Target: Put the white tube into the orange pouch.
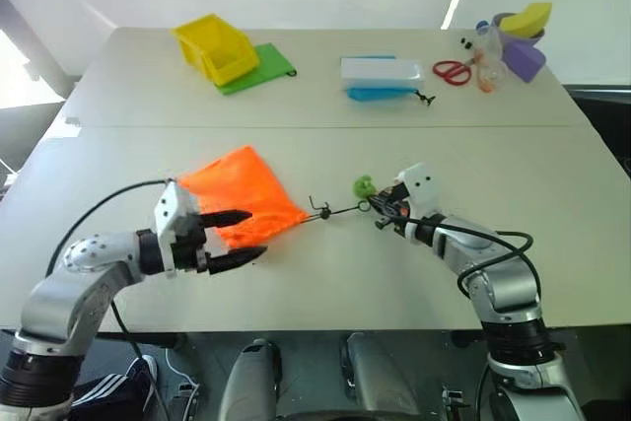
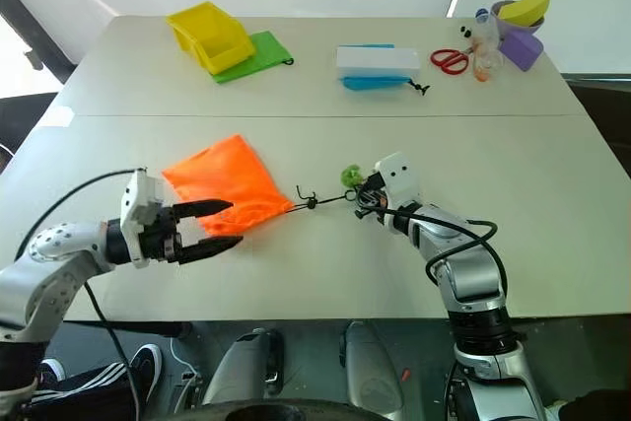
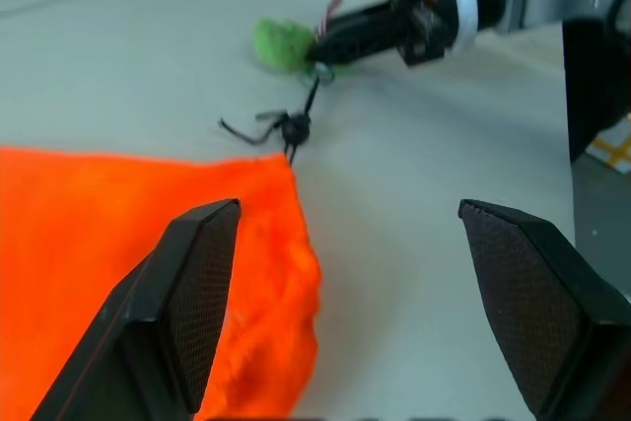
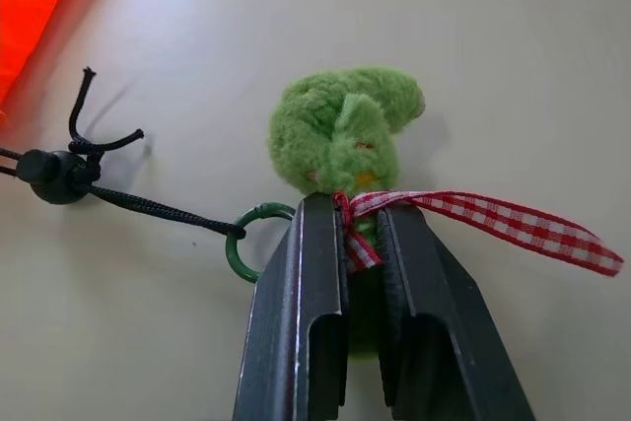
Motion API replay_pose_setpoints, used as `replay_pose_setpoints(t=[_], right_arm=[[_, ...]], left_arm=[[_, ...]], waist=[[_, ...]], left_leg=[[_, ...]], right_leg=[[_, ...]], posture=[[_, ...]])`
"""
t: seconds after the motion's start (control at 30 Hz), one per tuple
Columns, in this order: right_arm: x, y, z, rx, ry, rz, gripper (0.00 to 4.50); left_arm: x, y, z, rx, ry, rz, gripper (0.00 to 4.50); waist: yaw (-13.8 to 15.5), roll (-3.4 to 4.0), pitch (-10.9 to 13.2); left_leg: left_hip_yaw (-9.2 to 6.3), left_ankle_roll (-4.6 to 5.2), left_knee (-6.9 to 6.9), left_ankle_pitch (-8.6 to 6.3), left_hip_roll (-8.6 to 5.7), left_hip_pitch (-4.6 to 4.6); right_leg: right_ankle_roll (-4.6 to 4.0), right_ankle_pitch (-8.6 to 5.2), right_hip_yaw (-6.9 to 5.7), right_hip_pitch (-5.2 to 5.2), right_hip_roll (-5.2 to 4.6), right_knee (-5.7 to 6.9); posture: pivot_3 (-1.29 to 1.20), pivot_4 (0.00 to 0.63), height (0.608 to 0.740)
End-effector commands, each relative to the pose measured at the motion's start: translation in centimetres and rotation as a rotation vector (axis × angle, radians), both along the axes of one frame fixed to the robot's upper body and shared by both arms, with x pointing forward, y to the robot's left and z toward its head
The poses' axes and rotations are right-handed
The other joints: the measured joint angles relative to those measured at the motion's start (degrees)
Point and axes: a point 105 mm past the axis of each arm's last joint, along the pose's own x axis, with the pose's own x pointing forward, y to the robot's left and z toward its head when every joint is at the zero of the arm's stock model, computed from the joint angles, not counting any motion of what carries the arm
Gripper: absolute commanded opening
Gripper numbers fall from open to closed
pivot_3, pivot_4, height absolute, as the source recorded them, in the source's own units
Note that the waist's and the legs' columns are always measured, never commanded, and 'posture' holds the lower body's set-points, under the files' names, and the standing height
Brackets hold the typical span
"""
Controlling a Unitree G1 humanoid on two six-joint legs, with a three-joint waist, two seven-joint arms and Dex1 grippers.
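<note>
Both grippers (image 1: 235,239) (image 1: 380,212) flank orange pouch (image 1: 245,194) on white table (image 1: 513,165).

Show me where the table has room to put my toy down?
Plenty of bare table sits on the right, beyond the right tool and the green ornament. There is room too in the middle strip between the orange pouch and the white-and-blue box. It is crowded at the far edge, around the yellow bin, scissors and purple things.

Left pincer (image 1: 240,238) spread wide, pointing inward, right pincer (image 1: 380,207) clamped tight, arms bent, angled toward each other
</note>
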Motion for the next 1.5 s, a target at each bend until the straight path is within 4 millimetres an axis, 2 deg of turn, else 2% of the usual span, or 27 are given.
replay_pose_setpoints(t=[0.03,0.13,0.27,0.4,0.5,0.57,0.77,0.93,1.3,1.5], right_arm=[[0.1,0.6,1.1,-0.001,-0.072,0.024,0.0],[-0.1,0.8,0.9,0.009,-0.086,0.031,0.0],[-0.8,1.1,1.0,0.006,-0.134,0.068,0.0],[-2.0,1.5,1.0,-0.012,-0.185,0.134,0.0],[-2.4,1.7,0.8,-0.012,-0.182,0.159,0.0],[-2.4,1.5,0.6,-0.023,-0.189,0.154,0.0],[-1.9,0.4,-0.4,-0.121,-0.183,0.13,0.0],[-1.8,-0.6,-0.4,-0.152,-0.182,0.123,0.0],[-2.2,-0.4,-0.5,-0.189,-0.196,0.168,0.0],[-2.2,-0.5,-0.4,-0.181,-0.196,0.157,0.0]], left_arm=[[1.0,-0.8,2.4,-0.064,-0.044,-0.015,3.94],[1.3,-2.1,3.1,-0.074,-0.024,-0.088,3.94],[1.4,-2.5,2.2,-0.029,0.039,-0.147,3.94],[3.4,-2.9,1.8,-0.008,-0.003,-0.128,3.94],[4.0,-3.3,0.7,0.055,-0.008,-0.166,3.94],[4.8,-3.9,0.5,0.022,0.01,-0.169,3.94],[6.0,-5.8,-1.7,0.11,0.037,-0.255,3.94],[7.4,-7.4,-1.8,0.115,0.039,-0.302,3.94],[7.6,-10.7,-4.2,0.25,-0.014,-0.444,3.94],[7.9,-11.5,-4.4,0.236,0.006,-0.444,3.94]], waist=[[-0.1,0.0,0.0],[-0.3,-0.01,0.0],[-0.3,-0.01,0.0],[-0.1,-0.01,0.0],[-0.1,-0.01,0.0],[-0.1,-0.01,0.0],[0.0,-0.02,0.0],[0.1,-0.02,0.0],[0.2,-0.03,0.0],[0.1,-0.03,0.0]], left_leg=[[0.0,0.0,0.03,0.0,-0.01,0.0],[0.02,0.0,0.05,0.0,-0.02,-0.01],[-0.01,0.0,-0.08,0.0,-0.01,0.02],[-0.07,0.0,-0.08,0.0,0.0,0.02],[-0.05,0.0,0.04,0.0,-0.01,0.01],[0.0,-0.01,0.09,0.0,-0.02,0.01],[0.0,-0.01,0.25,0.01,-0.02,-0.02],[-0.06,0.0,0.47,0.0,-0.02,-0.04],[-0.09,0.0,0.68,0.0,-0.03,-0.07],[-0.08,0.0,0.71,0.0,-0.04,-0.07]], right_leg=[[0.06,0.03,0.0,0.0,0.0,0.0],[0.15,0.08,0.02,0.03,0.01,-0.01],[0.17,0.08,0.01,0.01,0.07,0.0],[0.16,0.07,0.0,-0.01,0.14,0.04],[0.14,0.06,0.02,0.02,0.13,0.04],[0.14,0.06,0.06,0.03,0.11,0.04],[0.15,0.06,0.05,0.05,0.12,0.12],[0.15,0.06,0.05,0.05,0.15,0.33],[0.13,0.05,0.07,0.11,0.17,0.42],[0.13,0.05,0.08,0.12,0.15,0.42]], posture=[[0.0,0.15,0.74],[0.0,0.15,0.74],[0.0,0.15,0.74],[0.0,0.15,0.74],[0.0,0.15,0.74],[0.0,0.15,0.74],[0.0,0.15,0.74],[0.0,0.15,0.74],[0.0,0.15,0.74],[0.0,0.15,0.74]])
